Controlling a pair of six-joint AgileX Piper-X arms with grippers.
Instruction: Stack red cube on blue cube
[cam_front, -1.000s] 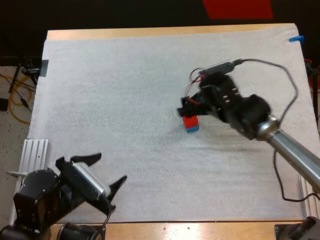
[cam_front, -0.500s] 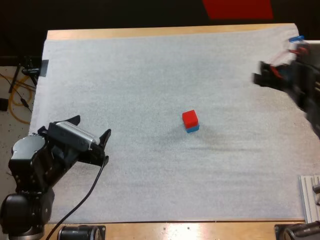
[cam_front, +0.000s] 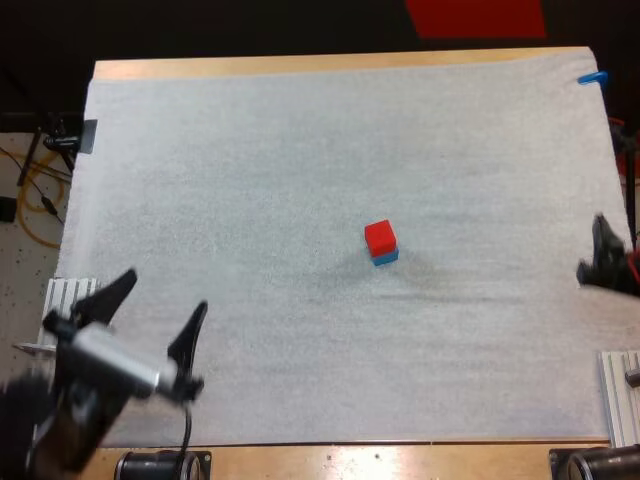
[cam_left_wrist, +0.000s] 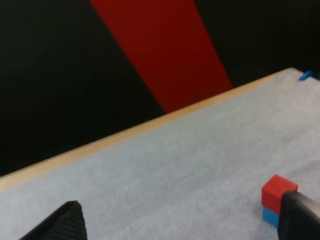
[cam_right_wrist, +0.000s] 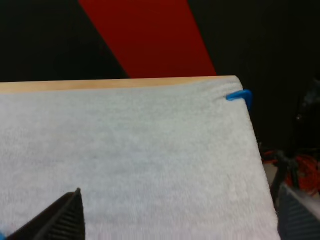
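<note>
The red cube (cam_front: 379, 236) sits on top of the blue cube (cam_front: 386, 257) near the middle of the white mat (cam_front: 300, 150), a little right of centre. No gripper touches the stack. My left gripper (cam_front: 155, 312) hovers at the mat's near left corner, open and holding nothing. From the left wrist view, the red cube (cam_left_wrist: 278, 189) rests on the blue cube (cam_left_wrist: 270, 216) just beside one black fingertip (cam_left_wrist: 301, 216). My right gripper (cam_front: 603, 262) is at the mat's right edge, far from the stack. Its fingers (cam_right_wrist: 65, 215) stand wide apart over bare mat.
Ribbed metal rails lie at the near left (cam_front: 68, 299) and near right (cam_front: 620, 395) corners of the table. The wooden table edge (cam_front: 330, 63) runs along the far side, with dark space beyond it. Yellow cables lie on the floor (cam_front: 35, 190) to the left.
My right gripper has let go of the red cube and pulled back from the stack to the right edge. My left arm has swung about at the near left corner. The stack has not moved.
</note>
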